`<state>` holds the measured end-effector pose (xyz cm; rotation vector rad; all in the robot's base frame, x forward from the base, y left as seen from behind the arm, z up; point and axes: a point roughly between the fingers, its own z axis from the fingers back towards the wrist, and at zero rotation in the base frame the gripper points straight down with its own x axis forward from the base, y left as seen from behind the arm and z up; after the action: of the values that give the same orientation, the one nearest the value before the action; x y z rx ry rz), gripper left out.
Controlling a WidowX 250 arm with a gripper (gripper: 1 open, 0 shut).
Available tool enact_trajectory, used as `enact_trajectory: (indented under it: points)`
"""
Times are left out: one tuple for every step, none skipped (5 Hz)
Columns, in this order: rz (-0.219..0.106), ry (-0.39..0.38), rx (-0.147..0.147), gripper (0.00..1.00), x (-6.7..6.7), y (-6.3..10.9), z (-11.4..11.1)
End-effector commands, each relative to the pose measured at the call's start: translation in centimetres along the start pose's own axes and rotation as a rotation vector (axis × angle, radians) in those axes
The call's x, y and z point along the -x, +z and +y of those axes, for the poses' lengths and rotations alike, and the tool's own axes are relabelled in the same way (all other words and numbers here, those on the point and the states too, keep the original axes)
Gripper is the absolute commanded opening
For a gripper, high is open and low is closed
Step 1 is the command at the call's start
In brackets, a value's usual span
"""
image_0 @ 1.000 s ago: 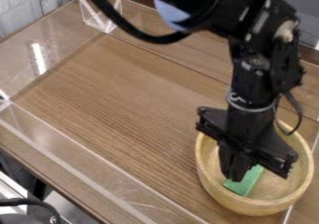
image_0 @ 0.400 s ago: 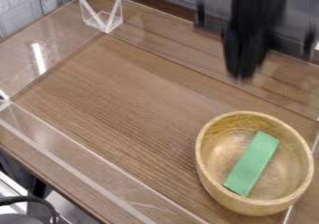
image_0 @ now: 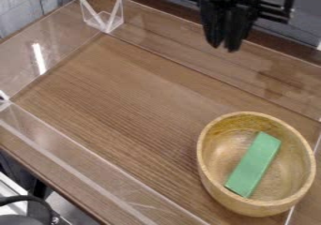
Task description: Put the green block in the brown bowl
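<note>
The green block (image_0: pixel 254 165) lies flat inside the brown bowl (image_0: pixel 208 158) at the lower right, resting slanted across the bowl's floor. My gripper (image_0: pixel 230 44) hangs high over the back of the table, well above and behind the bowl, pointing down. Its dark fingers (image_0: pixel 223 27) stand close together with nothing between them. Nothing touches the block.
Clear acrylic walls (image_0: pixel 51 126) ring the wooden tabletop (image_0: pixel 126 88). A small clear stand (image_0: pixel 103 15) sits at the back left corner. The table's near edge runs along the lower left.
The gripper was down in the bowl on the green block; it let the block go and rose up and back. The block now lies flat in the bowl.
</note>
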<state>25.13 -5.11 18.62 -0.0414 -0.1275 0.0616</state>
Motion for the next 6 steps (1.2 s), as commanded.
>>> enact_trajectory:
  points:
    - [-0.086, 0.016, 0.01, 0.0, -0.7, 1.5, 0.5]
    - [-0.091, 0.022, 0.005, 0.0, -0.5, 0.5, 0.4]
    - [-0.101, 0.026, -0.001, 0.0, -0.5, 0.0, 0.5]
    - [-0.114, 0.035, -0.009, 0.0, -0.8, -0.1, 1.0]
    - [-0.127, 0.041, -0.017, 0.0, -1.1, -0.3, 1.5]
    - [-0.139, 0.047, -0.026, 0.0, -1.5, -0.5, 2.2]
